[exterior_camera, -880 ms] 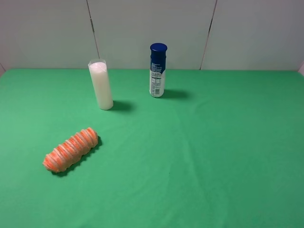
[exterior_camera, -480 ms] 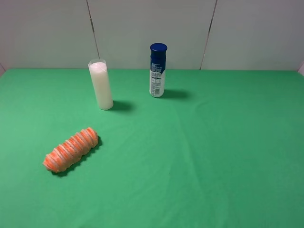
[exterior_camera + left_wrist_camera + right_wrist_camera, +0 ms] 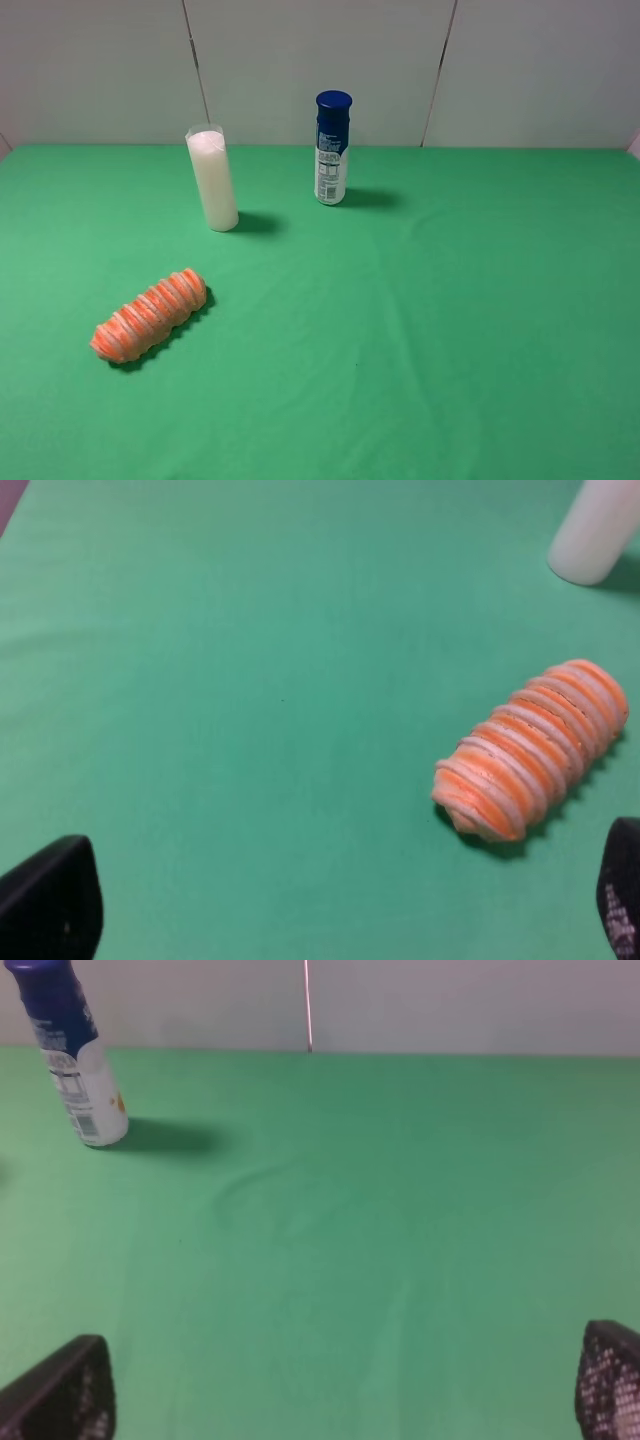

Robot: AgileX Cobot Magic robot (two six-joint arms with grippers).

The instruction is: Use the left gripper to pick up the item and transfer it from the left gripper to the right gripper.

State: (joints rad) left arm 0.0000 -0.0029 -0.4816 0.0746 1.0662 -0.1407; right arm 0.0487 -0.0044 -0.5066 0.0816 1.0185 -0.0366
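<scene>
Pickup hasn't begun: my left pincer (image 3: 335,905), spread wide and empty, looks down on the item (image 3: 148,316) lying on the worktop's (image 3: 450,330) left side, so next I should descend and straddle it.

High camera overlooks the table (image 3: 480,330); nearer wrist cameras share roll (image 3: 149,316), bottle (image 3: 332,150).

white cyl. (image 3: 212,180), blue-cap bottle (image 3: 332,150), green cloth (image 3: 450,330)
</scene>
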